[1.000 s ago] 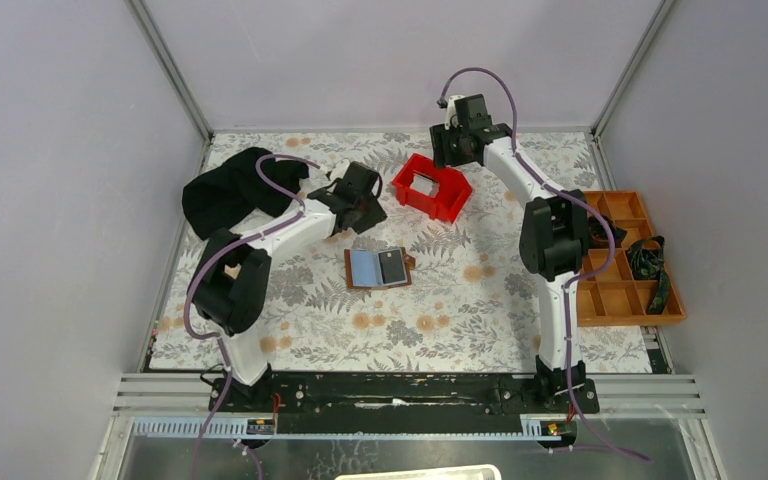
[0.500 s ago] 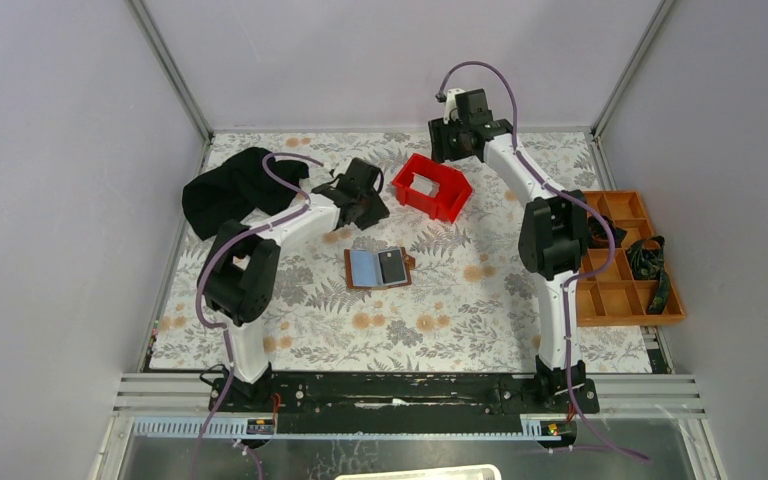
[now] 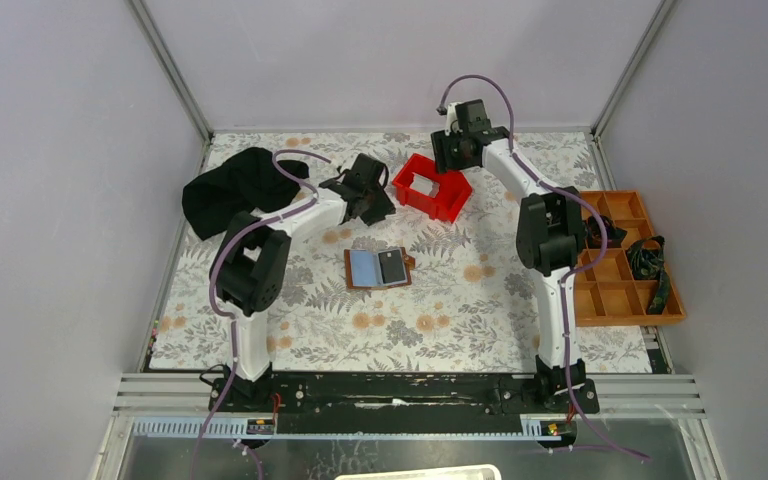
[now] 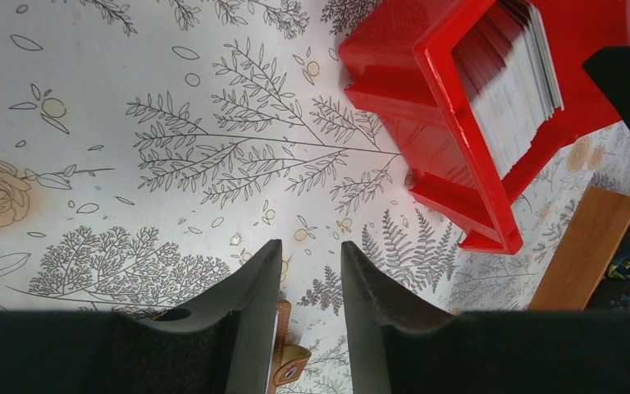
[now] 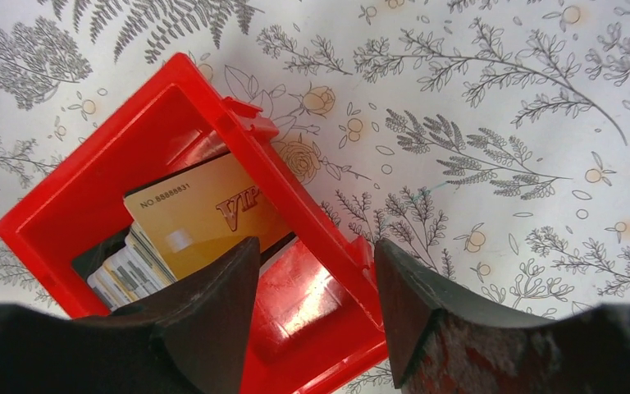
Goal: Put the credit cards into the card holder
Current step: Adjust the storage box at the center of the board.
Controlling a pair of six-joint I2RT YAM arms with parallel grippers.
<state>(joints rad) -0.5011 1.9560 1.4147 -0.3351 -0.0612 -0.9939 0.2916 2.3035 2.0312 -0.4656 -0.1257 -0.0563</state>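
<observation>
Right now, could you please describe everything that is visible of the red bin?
The red bin is a small, glossy plastic box, open at the top, upright on the floral cloth, in its far middle part. Inside, a stack of cards stands on edge, and a gold card printed VIP leans on it. The open right gripper hangs above its rim; I see no contact.

Bystanders on your floral tabletop (image 3: 440, 310): bin, cloth, tray.
You've got the red bin (image 3: 454, 206) up at twelve o'clock, the black cloth (image 3: 228, 190) crumpled at ten by the left wall, and at three the orange-brown compartment tray (image 3: 622, 302), dark straps (image 3: 650, 262) lying across its right-hand cells.
</observation>
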